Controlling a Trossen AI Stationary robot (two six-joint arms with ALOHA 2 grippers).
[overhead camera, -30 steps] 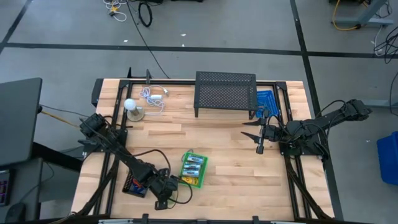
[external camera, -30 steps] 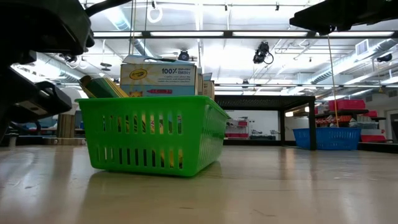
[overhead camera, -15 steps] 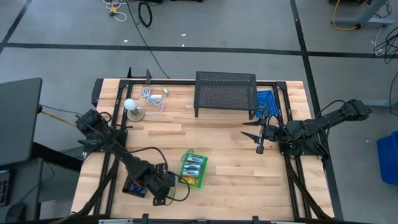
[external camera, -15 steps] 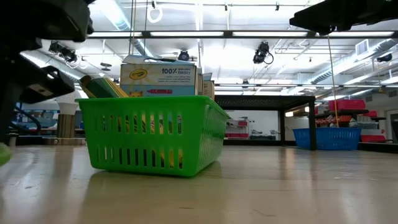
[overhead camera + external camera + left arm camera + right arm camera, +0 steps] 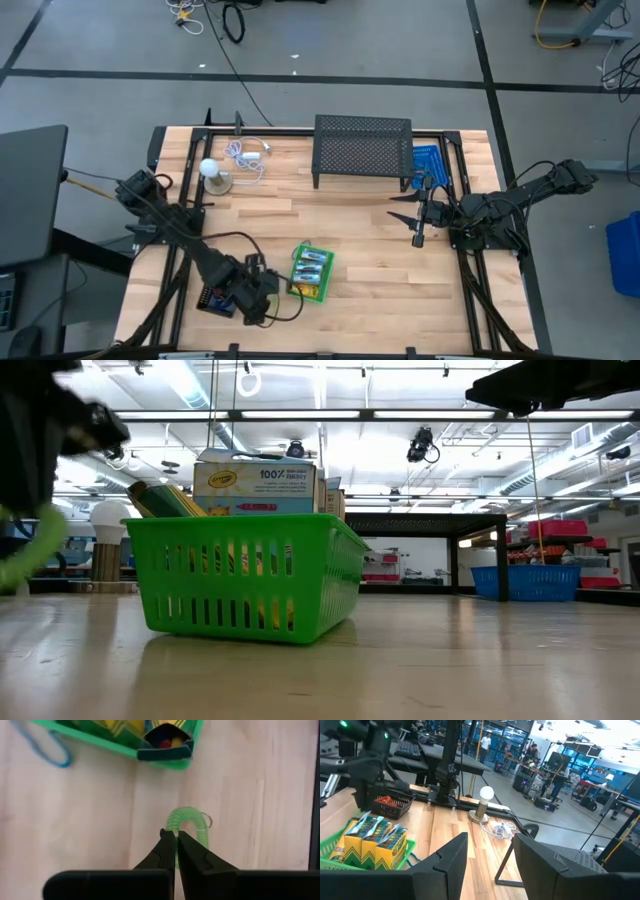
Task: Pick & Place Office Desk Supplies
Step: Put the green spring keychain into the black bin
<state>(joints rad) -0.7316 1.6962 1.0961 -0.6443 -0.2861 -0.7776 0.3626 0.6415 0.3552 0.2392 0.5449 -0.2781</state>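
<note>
One green loop (image 5: 189,827) is pinched in the closed left gripper (image 5: 175,840), probably for the green basket (image 5: 165,762); right gripper (image 5: 487,860) waits half-open, empty.

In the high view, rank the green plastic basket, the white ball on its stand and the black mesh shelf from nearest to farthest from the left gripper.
From the left gripper, shut on a green loop at the table's near edge:
1. Green plastic basket, just right of the gripper.
2. White ball on its stand, toward the far left corner.
3. Black mesh shelf, at the far edge, middle.
</note>
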